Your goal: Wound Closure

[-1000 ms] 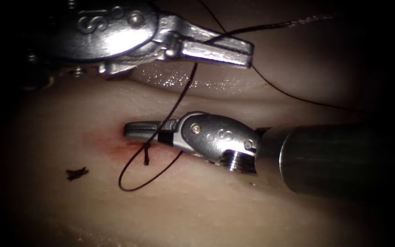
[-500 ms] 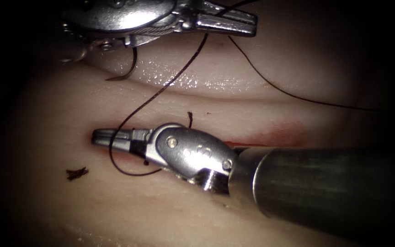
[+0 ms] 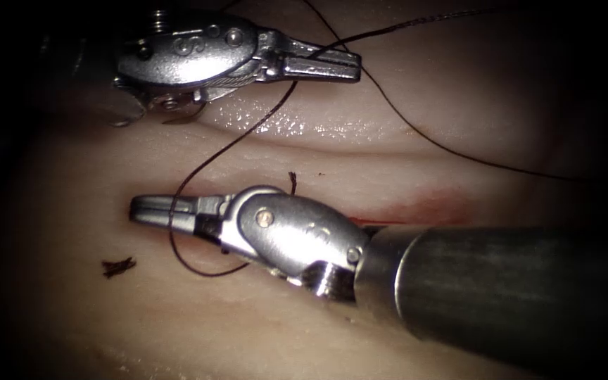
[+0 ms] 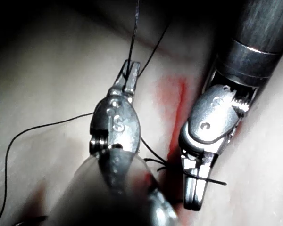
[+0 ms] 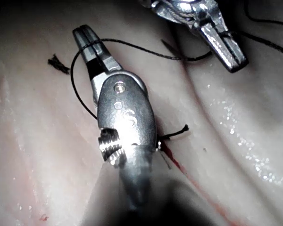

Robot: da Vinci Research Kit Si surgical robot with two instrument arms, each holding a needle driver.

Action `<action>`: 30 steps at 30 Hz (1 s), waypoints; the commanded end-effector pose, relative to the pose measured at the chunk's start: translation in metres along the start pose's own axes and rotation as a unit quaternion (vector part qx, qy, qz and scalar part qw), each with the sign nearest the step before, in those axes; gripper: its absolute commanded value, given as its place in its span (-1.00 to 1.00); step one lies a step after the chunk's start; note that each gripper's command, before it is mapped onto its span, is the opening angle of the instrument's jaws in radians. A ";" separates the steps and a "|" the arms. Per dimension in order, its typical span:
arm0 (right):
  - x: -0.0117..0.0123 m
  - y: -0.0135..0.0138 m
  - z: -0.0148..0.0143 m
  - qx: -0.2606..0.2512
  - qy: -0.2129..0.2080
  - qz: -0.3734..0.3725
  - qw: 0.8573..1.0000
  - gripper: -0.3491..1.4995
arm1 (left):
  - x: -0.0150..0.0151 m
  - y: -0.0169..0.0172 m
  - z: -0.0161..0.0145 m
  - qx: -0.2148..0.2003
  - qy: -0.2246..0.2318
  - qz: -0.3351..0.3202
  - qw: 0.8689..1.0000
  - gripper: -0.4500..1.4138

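endoscope view showed the left arm's tool (image 3: 318, 65) across the upper left of the scene, its jaws pressed together on the thread (image 3: 237, 144). from that grip the strand ran down and leftward to the near side, where it passed over the right arm's tool (image 3: 160, 211) and curled round beneath it in a loop. that arrangement looked meant to keep the strand taut and lifted off the tissue (image 3: 388, 317) while the loop lay about the right tool.

the right tool lay low over the left end of the cut (image 3: 416, 211), jaws pressed together; whether they pinched anything i could not tell, though the right wrist view had the thread (image 5: 80, 70) lying across the jaws of the right tool (image 5: 87, 44). a short cut end of thread (image 3: 293, 181) stood up just behind that tool's wrist, by the red fluid (image 3: 438, 207) along the cut. a loose scrap of thread (image 3: 118, 267) lay on the tissue near left. a slim curved sliver beneath the left tool might have been the needle, but i could not be sure.

left wrist view showed the left tool (image 4: 130, 77) gripping the thread (image 4: 132, 33) at its tips.
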State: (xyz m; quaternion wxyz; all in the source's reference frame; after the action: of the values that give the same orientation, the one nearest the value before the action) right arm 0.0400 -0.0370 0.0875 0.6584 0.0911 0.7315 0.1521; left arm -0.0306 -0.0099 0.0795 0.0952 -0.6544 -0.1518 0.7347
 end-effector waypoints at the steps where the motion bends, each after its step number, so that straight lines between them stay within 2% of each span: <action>1: -0.0003 -0.0002 0.0006 0.002 0.000 -0.002 1.000 -1.00 | -0.0008 -0.0002 0.0005 0.001 0.001 0.001 1.000 -1.00; 13: 0.0001 -0.0011 -0.0027 -0.010 0.003 0.024 1.000 -1.00 | -0.0046 -0.0007 -0.0014 0.023 0.019 -0.008 1.000 -1.00; 18: -0.0002 -0.0012 -0.0039 -0.019 0.018 0.054 0.998 -1.00 | -0.0060 -0.0007 -0.0023 0.033 0.032 -0.013 0.999 -1.00; 23: -0.0006 -0.0012 -0.0039 -0.026 0.037 0.079 0.996 -1.00 | -0.0069 -0.0002 -0.0026 0.050 0.055 -0.017 0.997 -1.00; 28: 0.0006 -0.0002 -0.0037 -0.014 0.121 0.126 0.985 -1.00 | -0.0072 0.0006 -0.0021 0.062 0.081 -0.015 0.995 -1.00; 30: 0.0013 0.0005 -0.0039 -0.015 0.132 0.137 0.982 -1.00 | -0.0072 0.0007 -0.0021 0.066 0.087 -0.015 0.994 -1.00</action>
State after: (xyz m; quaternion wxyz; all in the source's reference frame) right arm 0.0350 -0.0365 0.0867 0.5297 0.1658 0.7871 0.2691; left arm -0.0270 -0.0125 0.0852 0.1633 -0.7062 -0.1029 0.6812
